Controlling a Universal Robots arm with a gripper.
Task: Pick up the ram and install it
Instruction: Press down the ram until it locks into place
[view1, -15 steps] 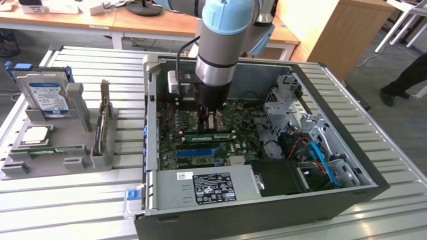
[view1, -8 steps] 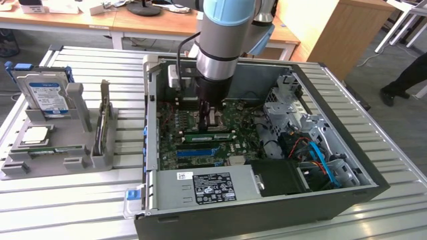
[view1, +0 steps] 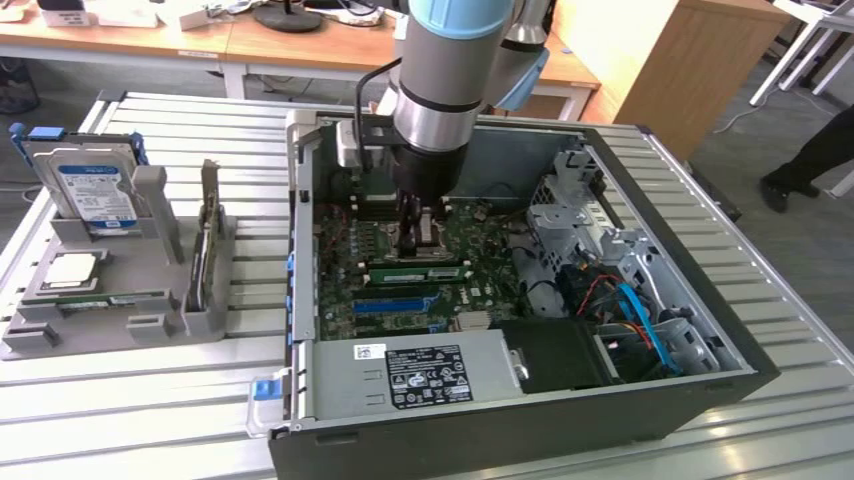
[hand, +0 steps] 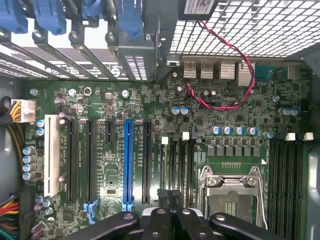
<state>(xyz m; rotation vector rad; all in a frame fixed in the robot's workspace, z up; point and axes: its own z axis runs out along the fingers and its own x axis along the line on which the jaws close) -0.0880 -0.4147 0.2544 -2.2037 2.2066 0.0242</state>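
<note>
Pincer (view1: 424, 238) lowered into the open computer case (view1: 674, 215), fingers pressed together with no gap, seen in the wrist view (hand: 172, 212) poised over the black memory slots (hand: 176, 160); nothing visibly pinched between them. Starting at the exterior view's far left: grey holder (view1: 147, 325) on the slatted metal table (view1: 160, 400), carrying a silver hard drive (view1: 94, 190) with a blue-and-white label standing at its far end, a square silver processor (view1: 74, 272) lying flat nearer, and a thin dark card (view1: 207, 235) standing on edge along its right side; well apart from the pincer. Moving right into the case: green motherboard (view1: 354, 250) lying flat on the floor of the case; ram (view1: 416, 270), a long green stick, lying along the memory slots just on the near side of the pincer's tips, between the tips and the blue expansion slot (view1: 394, 300); touching the fingers or merely beneath them, cannot tell. Beside the memory slots in the wrist view: same blue slot (hand: 127, 160) on one side, metal-framed processor socket (hand: 230, 192) on the other. Nearer in the case: power supply (view1: 407, 372) with a black-and-white label. Further right: silver drive cage (view1: 574, 215), then a blue cable (view1: 638, 310) against the right-hand wall.
</note>
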